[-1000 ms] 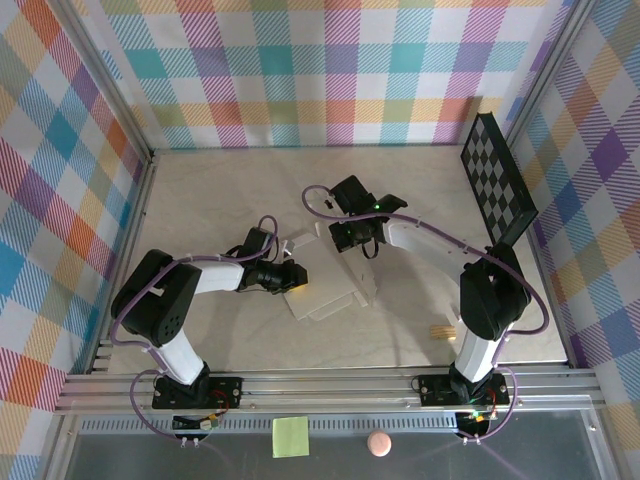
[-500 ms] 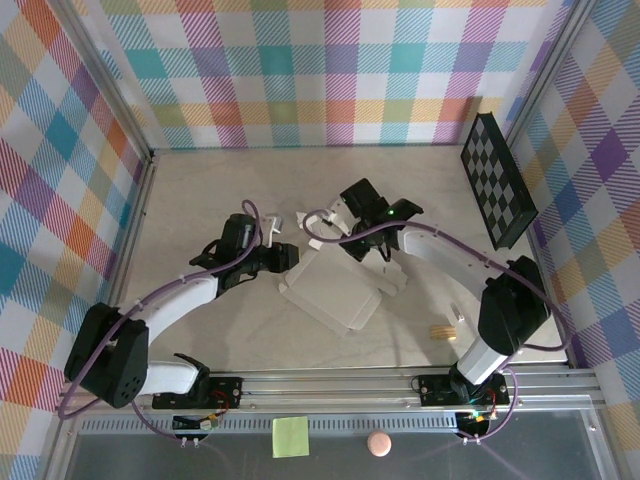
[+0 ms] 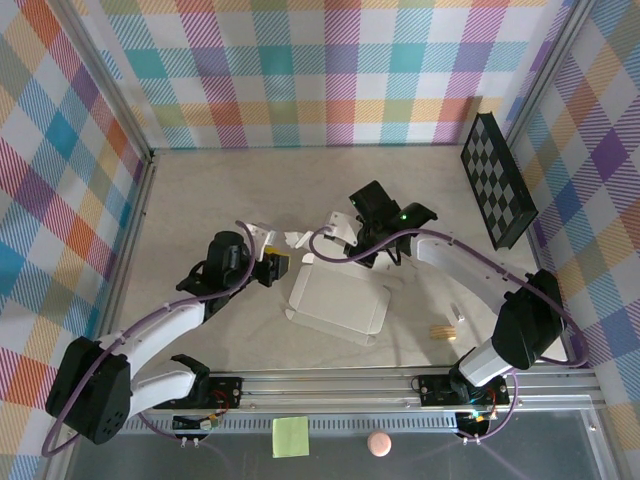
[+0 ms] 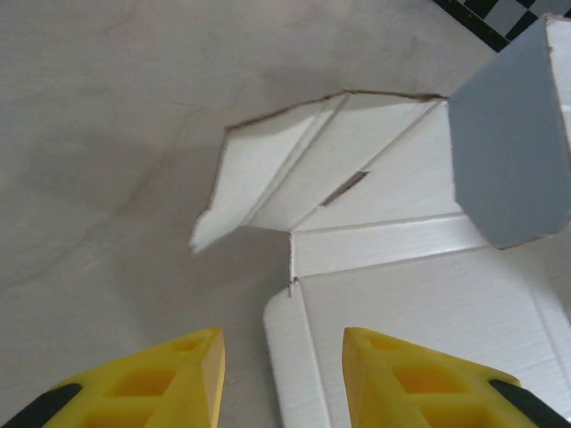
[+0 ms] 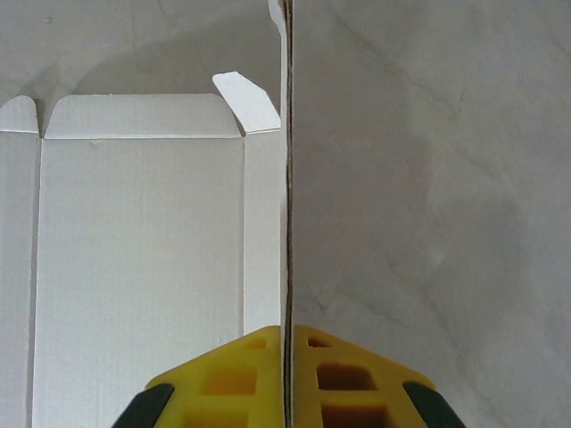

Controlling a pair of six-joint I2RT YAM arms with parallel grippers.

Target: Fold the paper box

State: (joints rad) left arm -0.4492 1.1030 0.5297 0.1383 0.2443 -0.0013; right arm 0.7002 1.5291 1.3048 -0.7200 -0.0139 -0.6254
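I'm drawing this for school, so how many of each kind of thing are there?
Robot arms: 2
Paper box: 1
Checkerboard panel: 1
Sticky note: 1
Pink ball: 1
Small wooden piece: 1
Small white bit: 1
Total: 8

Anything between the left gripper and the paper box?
Nothing. In the left wrist view, a corner of the paper box shows inside the gap of the open left gripper.
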